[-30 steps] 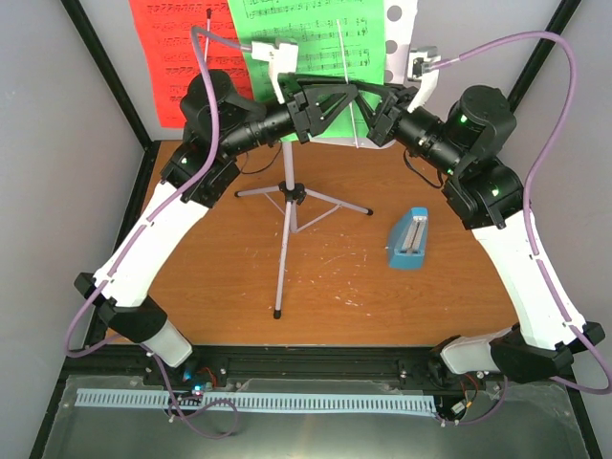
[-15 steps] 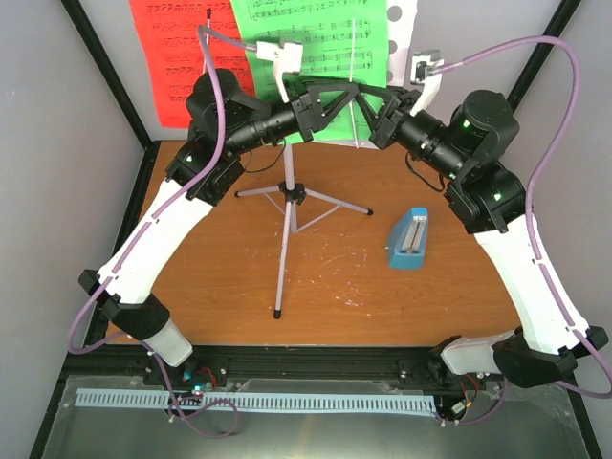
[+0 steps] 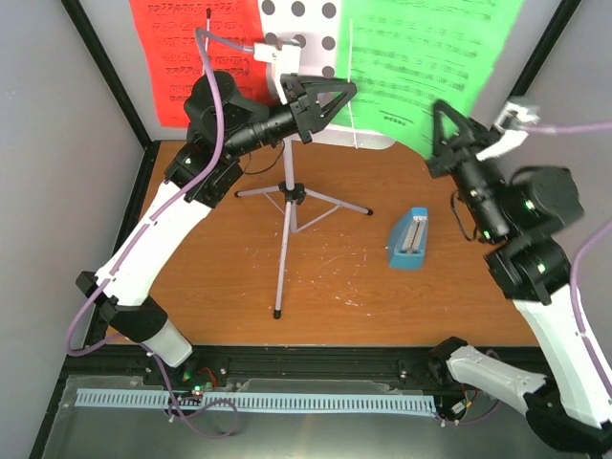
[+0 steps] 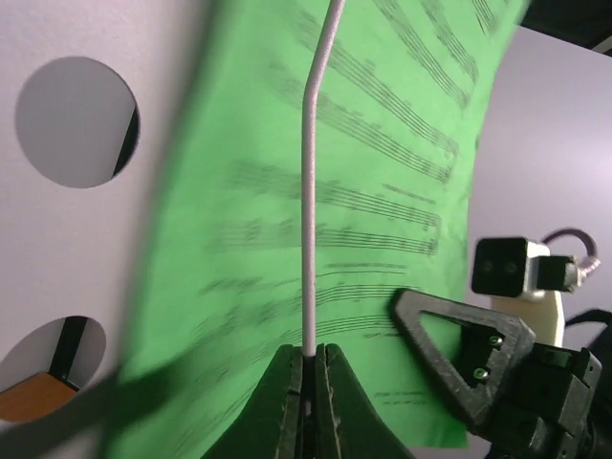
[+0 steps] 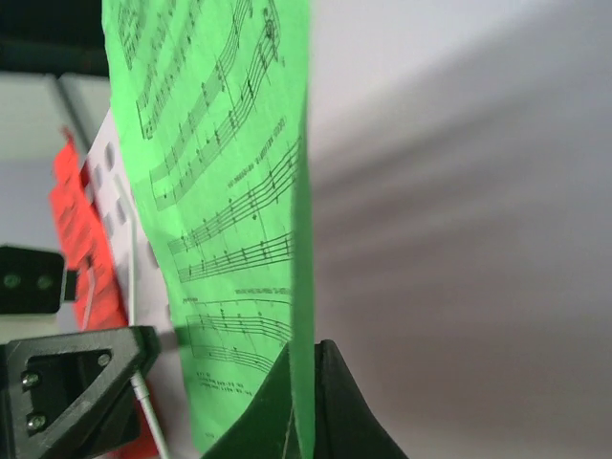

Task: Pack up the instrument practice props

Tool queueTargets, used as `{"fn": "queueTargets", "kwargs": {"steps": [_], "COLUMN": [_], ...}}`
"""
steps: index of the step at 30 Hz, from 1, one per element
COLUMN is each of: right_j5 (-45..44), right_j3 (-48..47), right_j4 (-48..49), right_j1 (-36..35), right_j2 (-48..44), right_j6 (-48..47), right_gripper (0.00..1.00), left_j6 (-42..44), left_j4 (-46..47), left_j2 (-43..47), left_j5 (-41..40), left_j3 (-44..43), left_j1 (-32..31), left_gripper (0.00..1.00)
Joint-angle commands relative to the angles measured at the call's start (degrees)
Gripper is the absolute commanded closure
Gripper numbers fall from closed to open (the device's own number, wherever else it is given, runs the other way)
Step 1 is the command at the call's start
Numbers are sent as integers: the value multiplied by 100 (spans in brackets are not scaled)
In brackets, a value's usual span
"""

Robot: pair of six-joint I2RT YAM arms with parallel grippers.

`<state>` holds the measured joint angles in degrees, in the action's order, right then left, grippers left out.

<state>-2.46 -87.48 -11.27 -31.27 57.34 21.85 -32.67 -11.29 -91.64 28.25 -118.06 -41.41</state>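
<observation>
While the red music sheet [image 3: 182, 57] hangs flat on the far left side of the white hole-punched music stand [image 3: 314, 27], everything else going on is on the right half. The stand is upright on its silver tripod legs [image 3: 293, 194], toward the far side of the wooden table [image 3: 335, 277]. The left gripper [image 3: 350, 89] is up at the stand's plate, clenched tight on the thin wire clip [image 4: 311, 191] that runs up the front of the plate. Its wrist cam shows both fingers pressed together around the wire's lower end. The green music sheet [image 3: 430, 67] lies behind that wire, looks pretty blurry, and stretches off to the right past the stand's edge. The right gripper [image 3: 441, 107] is pinched on the sheet's lower edge, paper sandwiched between its fingers in its own wrist view, well to the right of the left one. The small blue metronome [image 3: 409, 239] stands on the table, nearer and to the right of the tripod, with nothing touching it.
</observation>
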Motion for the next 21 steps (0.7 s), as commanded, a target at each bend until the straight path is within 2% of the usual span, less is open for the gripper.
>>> {"fn": "queueTargets", "kwargs": {"steps": [1,5,6,8,13,17,21], "right_j5": [-1616,-2126,-2191,-2318,-2427,-2053,-1574], "right_j3": [769,1232,1321,1441,1667,1936,2562], "right_j4": [773,638,530,193,-900,-1923,-2704], "right_j1": [-37,-33,-37,-37,-37,-37,-36], "right_j2": [-864,-1541,-1679,-1928,-2395,-2709,-3019], "right_j6": [-97,-116,-98,-41,182,885,1577], "right_gripper": [97,97,97,97,97,97,97], "left_j6": [86,50,45,41,-34,14,320], "left_j4": [361,369,377,402,493,841,1309], "left_j2": [210,192,187,185,232,557,1215], "left_j5": [-132,-130,-131,-123,13,265,295], "left_j3": [-7,2,2,23,170,901,2176], "left_j1": [-60,-60,-60,-60,-60,-59,-60], "left_gripper": [100,100,96,80,59,44,32]}}
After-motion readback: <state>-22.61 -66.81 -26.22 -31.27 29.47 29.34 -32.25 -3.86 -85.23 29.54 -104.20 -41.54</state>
